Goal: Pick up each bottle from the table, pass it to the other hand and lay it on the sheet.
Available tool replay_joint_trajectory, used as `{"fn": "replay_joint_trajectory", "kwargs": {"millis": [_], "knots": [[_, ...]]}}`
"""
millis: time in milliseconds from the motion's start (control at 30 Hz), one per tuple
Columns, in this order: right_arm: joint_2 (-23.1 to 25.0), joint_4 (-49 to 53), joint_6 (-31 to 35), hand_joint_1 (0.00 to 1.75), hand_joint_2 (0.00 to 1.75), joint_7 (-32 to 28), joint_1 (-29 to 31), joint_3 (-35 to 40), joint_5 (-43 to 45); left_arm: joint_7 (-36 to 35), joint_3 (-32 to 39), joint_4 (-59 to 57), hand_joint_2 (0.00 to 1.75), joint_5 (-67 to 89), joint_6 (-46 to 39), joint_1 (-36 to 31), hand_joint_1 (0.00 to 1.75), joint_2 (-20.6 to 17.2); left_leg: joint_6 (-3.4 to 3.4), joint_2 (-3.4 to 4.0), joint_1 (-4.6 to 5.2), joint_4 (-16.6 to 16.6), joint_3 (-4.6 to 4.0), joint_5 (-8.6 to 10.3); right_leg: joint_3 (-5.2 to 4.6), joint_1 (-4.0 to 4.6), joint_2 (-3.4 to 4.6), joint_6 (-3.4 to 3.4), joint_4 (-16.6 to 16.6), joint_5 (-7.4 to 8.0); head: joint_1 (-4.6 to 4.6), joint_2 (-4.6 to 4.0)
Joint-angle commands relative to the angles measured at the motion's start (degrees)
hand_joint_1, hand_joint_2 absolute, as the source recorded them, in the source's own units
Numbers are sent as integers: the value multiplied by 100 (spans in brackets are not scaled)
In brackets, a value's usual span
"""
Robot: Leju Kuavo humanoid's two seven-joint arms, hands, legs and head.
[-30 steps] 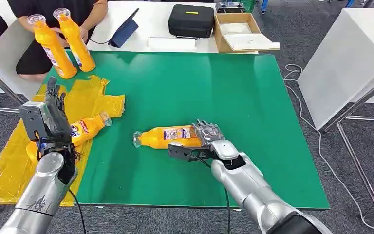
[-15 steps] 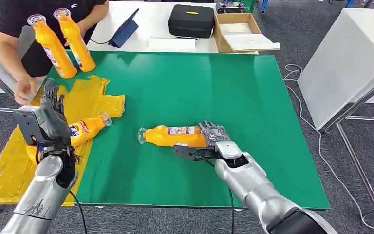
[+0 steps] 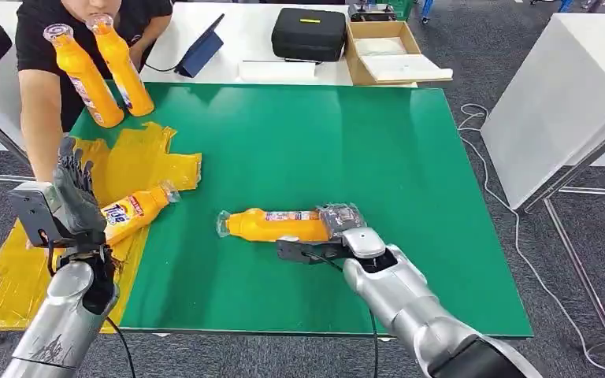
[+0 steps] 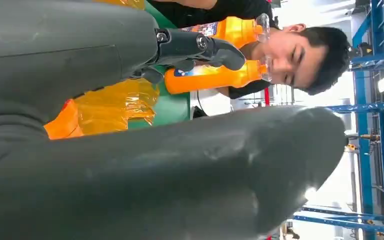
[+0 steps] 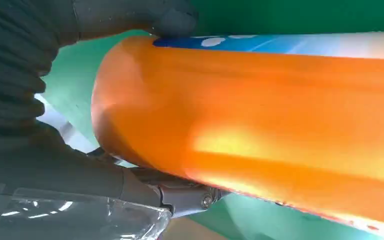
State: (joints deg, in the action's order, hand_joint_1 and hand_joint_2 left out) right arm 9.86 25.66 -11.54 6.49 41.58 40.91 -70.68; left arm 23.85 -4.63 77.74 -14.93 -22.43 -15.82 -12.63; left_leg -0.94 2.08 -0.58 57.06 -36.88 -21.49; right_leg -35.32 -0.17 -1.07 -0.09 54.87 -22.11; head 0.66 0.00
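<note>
An orange bottle (image 3: 276, 225) lies on its side on the green table (image 3: 378, 150), cap pointing left. My right hand (image 3: 340, 223) grips its base; up close its fingers (image 5: 30, 75) wrap the bottle's (image 5: 260, 115) end from both sides. A second orange bottle (image 3: 130, 211) lies on the yellow sheet (image 3: 146, 161) at the table's left edge. My left hand (image 3: 71, 193) is raised in front of that bottle, fingers spread and holding nothing; the left wrist view shows the left hand (image 4: 130, 165) with nothing in it. Two more bottles (image 3: 87, 79) stand upright at the back left corner.
A person stands behind the back left corner, one forearm (image 3: 41, 118) hanging down beside the sheet. Behind the green table, a white table carries a tablet (image 3: 202, 47), a black case (image 3: 309, 33) and a cardboard box (image 3: 386, 51). A white table (image 3: 567, 94) and floor cables (image 3: 480, 118) are on the right.
The bottle in my right hand has rolled, its label turning away. My left hand has drifted left. The person has leaned in and lowered an arm beside the sheet.
</note>
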Motion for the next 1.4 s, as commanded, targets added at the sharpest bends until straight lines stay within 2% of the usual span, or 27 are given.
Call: {"fn": "replay_joint_trajectory", "kwargs": {"millis": [33, 167, 267, 333, 367, 400, 467, 500, 633, 667, 700, 733, 767, 800, 900, 933, 1067, 1300, 1400], "knots": [[-185, 304, -330, 175, 175, -203, -78, 742, -258, 5, 159, -62, 0, -69, 35, 2, 0, 36, 6, -23, 3, -7, 29, -10, 29, -7, -4, -2, -2, -14, -2, 0], [-372, 435, -710, 175, 175, -260, -134, 985, -270, 44, 82, -290, 0, -154, 80, -224, 0, 11, 7, -29, 6, -8, 36, -12, 36, -11, -6, -1, -1, -18, -2, 0], [-478, 411, -733, 175, 175, -250, -162, 1011, -283, 44, 64, -327, 0, -158, 85, -245, 0, 19, 4, -26, 0, -6, 19, -2, 20, -2, -14, -2, -6, -8, 0, 0], [-580, 428, -832, 175, 175, -254, -173, 1073, -272, 75, 18, -387, 0, -189, 100, -280, 0, 18, 9, -52, 8, -12, 52, -11, 52, -13, -23, -2, -4, -24, 0, 0], [-679, 437, -924, 175, 175, -223, -179, 1098, -244, 88, -36, -487, 0, -217, 111, -366, 0, 27, 5, -31, 1, -8, 24, -2, 26, -3, -17, -2, -8, -8, 0, 0], [-744, 433, -987, 173, 175, -186, -188, 1074, -180, 104, -83, -572, 0, -243, 113, -438, 0, 28, 7, -45, 5, -11, 41, -6, 42, -8, -23, -2, -8, -16, 0, 0], [-836, 452, -965, 173, 175, -209, -197, 1092, -161, 117, -119, -638, 0, -264, 106, -505, 0, 41, 4, -36, 2, -8, 25, 0, 25, -3, -23, -1, -8, -8, -2, 0], [-836, 452, -965, 173, 175, -209, -197, 1092, -161, 117, -119, -638, 0, -264, 106, -505, 0, 41, 8, -75, 13, -15, 60, -8, 61, -18, -41, -1, -5, -27, 0, 0], [-837, 478, -1012, 169, 175, -159, -198, 1084, -80, 138, -166, -696, 0, -314, 109, -546, 0, 25, 7, -64, 11, -15, 66, -6, 68, -14, -31, -1, -10, -20, 0, 0], [-870, 495, -1004, 175, 175, -148, -204, 1077, -50, 138, -189, -739, 0, -339, 110, -588, 0, 35, 5, -45, 5, -9, 53, -3, 52, -6, -22, -1, -8, -12, 0, 0], [-925, 516, -1020, 175, 175, -140, -219, 1086, -23, 139, -230, -814, 0, -373, 119, -647, 0, 39, 6, -63, 11, -12, 65, -5, 64, -12, -32, 0, -8, -19, 0, 0], [-992, 535, -1016, 138, 175, -120, -238, 1088, 17, 157, -278, -883, 0, -408, 117, -704, 0, 46, 7, -65, 11, -12, 64, -5, 64, -12, -32, -1, -7, -19, 0, 0], [-1033, 544, -995, 0, 175, -107, -255, 1082, 46, 176, -311, -914, 0, -430, 115, -730, 0, 49, 5, -52, 5, -8, 53, -2, 53, -4, -30, -1, -8, -13, -2, 0], [-1096, 531, -1033, 0, 175, -62, -287, 1067, 108, 204, -362, -971, 0, -478, 104, -770, 0, 43, 6, -75, 11, -13, 63, -1, 64, -11, -45, 0, -8, -19, 0, 0], [-1161, 494, -881, 0, 175, 26, -345, 1055, 145, 264, -418, -1040, 0, -564, 73, -801, 0, 24, 3, -54, 8, -10, 63, 0, 62, -4, -33, 0, -12, -11, -2, 0], [-1162, 514, -815, 0, 0, 25, -362, 1053, 147, 280, -426, -1043, 0, -597, 70, -802, 0, 16, 5, -59, 12, -13, 72, -1, 68, -8, -31, 0, -13, -13, 0, 0], [-1119, 530, -777, 0, 0, 51, -378, 1041, 156, 293, -432, -1045, 0, -620, 69, -816, 0, -5, 1, -43, 14, -6, 75, -4, 68, -1, -21, -1, -10, -9, 0, 0], [-1013, 545, -703, 0, 0, 111, -357, 1007, 160, 284, -514, -1268, 0, -692, 114, -1070, 0, 0, 3, -58, 19, -10, 85, -1, 75, -5, -27, 0, -9, -12, 2, 0], [-1007, 541, -707, 0, 0, 113, -353, 1006, 159, 284, -518, -1284, 0, -696, 116, -1085, 0, 0, -1, -39, 16, -6, 79, -2, 69, -1, -16, 1, -8, -7, 0, 0]]}}
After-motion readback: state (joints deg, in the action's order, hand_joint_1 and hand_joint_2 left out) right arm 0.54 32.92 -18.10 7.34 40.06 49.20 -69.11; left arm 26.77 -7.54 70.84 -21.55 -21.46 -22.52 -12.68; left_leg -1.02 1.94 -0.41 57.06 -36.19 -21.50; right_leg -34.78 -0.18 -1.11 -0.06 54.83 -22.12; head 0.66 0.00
